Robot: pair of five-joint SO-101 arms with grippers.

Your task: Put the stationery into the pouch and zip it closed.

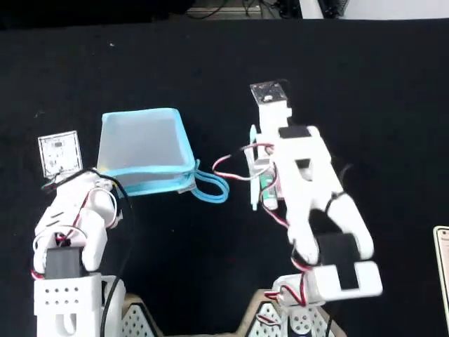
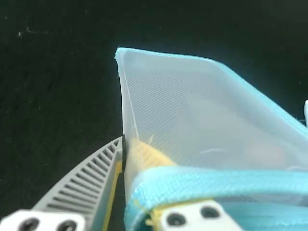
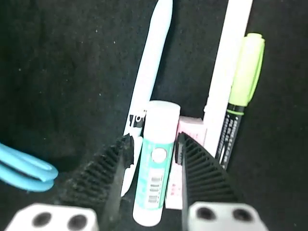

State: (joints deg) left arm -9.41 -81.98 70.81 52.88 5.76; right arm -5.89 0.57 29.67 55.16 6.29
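A black cloth [image 1: 365, 84] covered the whole table, plain and flecked here and there with pale lint. Past its far edge lay a tangle of dark cables [image 1: 235, 8], and beside them, toward the far right corner, ran a pale surface [image 1: 393, 8]. At the right edge of the high view, on the cloth, sat a flat white object [image 1: 443, 256], perhaps a card or a sheet, cut off by the frame

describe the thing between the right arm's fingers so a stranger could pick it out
Find the right arm's gripper, beside the blue pouch. Between its fingers lies a tube: short, fat, teal with a white cap, unlike the slim pens alongside.
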